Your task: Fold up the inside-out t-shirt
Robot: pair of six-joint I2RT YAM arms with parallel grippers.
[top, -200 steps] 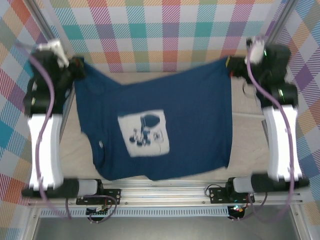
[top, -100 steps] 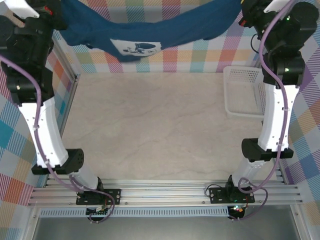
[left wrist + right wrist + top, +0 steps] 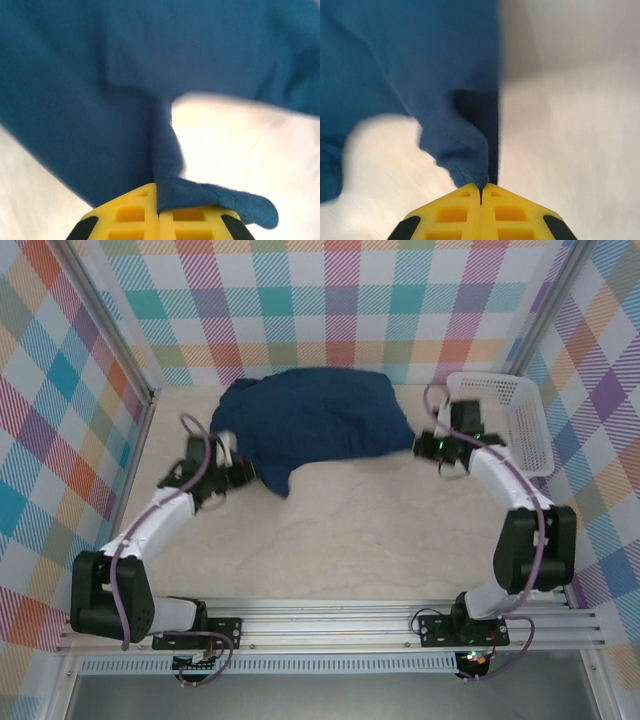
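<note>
The t-shirt (image 3: 320, 425), judged light, soft and limp, was seen bunched at the far side of the counter (image 3: 340, 540), its edges clamped by the left end effector (image 3: 247, 472) and right end effector (image 3: 424, 447), corners being judged the surest holds.

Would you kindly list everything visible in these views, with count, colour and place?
dark navy blue soft cotton t-shirt: one, navy, lying bunched at the far middle of the table.
white plastic mesh basket: one, white, far right corner.
beige marble-look table: one, beige, under everything.
checked walls: multicoloured, on the left, far and right sides.
aluminium rail: one, silver, near edge.
white left arm: one, white and black, near left.
white right arm: one, white and black, right side.
left tool: one, yellow fingers, shut on the shirt's left edge.
right tool: one, yellow fingers, shut on the shirt's right edge.
</note>
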